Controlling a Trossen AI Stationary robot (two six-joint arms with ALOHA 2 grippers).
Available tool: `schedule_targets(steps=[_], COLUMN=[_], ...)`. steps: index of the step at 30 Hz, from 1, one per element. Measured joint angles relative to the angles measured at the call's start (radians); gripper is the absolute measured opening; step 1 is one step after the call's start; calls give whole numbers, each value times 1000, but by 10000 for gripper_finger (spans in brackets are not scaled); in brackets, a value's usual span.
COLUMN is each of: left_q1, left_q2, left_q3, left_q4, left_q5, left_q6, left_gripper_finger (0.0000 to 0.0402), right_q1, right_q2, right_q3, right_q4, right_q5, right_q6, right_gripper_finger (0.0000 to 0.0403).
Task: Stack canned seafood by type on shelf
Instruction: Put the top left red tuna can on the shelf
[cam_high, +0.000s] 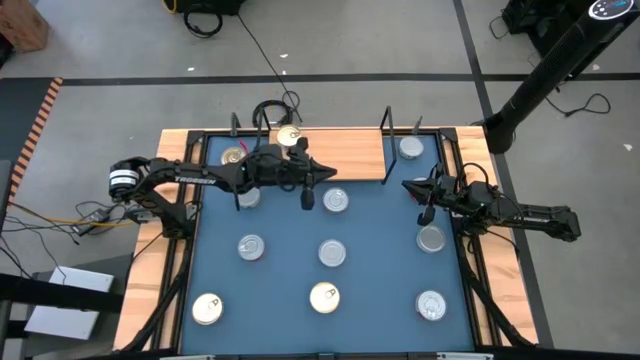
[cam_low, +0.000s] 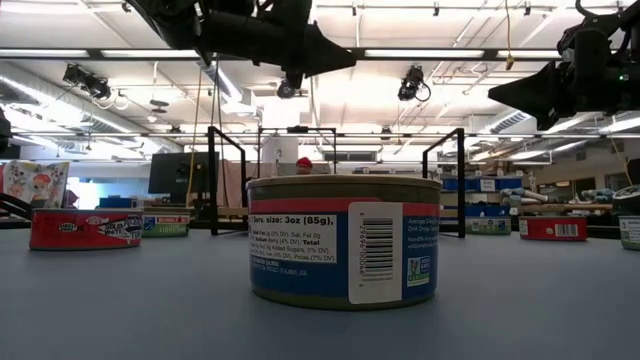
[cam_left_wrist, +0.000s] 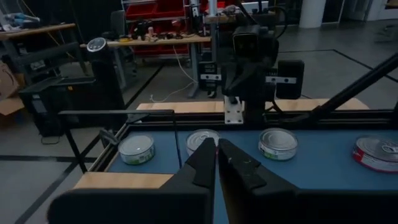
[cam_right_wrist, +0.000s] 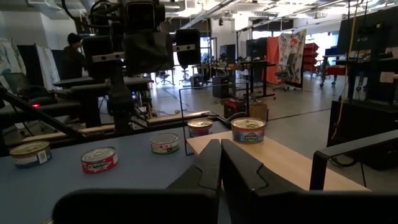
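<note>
Our left gripper (cam_high: 306, 188) hangs just off the shelf's (cam_high: 350, 155) front edge, jaws nearly pressed together, holding nothing. Our right gripper (cam_high: 418, 196) waits near the table's (cam_high: 380, 240) right edge, jaws closed and empty. Shelf sits along the table's far edge, carrying one can: a gold-topped one (cam_high: 289, 136) at its left end. Remaining cans (cam_high: 333, 252) are scattered over the table.
</note>
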Motion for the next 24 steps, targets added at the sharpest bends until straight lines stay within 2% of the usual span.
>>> schedule_targets(steps=[9,12,16,24], left_q1=[-2,-2,-8,-24], left_q2=[0,-1,-1,-1], left_q3=[0,0,0,0], left_q4=[-14,-93,-180,-271], left_q5=[30,47,93,41], left_q6=[-6,56,54,109], left_gripper_finger=[42,38,14,3], right_q1=[0,0,0,0], right_q2=[0,0,0,0], right_q3=[0,0,0,0], right_q4=[0,0,1,1], right_q5=[0,0,0,0], right_q6=[0,0,0,0], right_gripper_finger=[23,23,23,23])
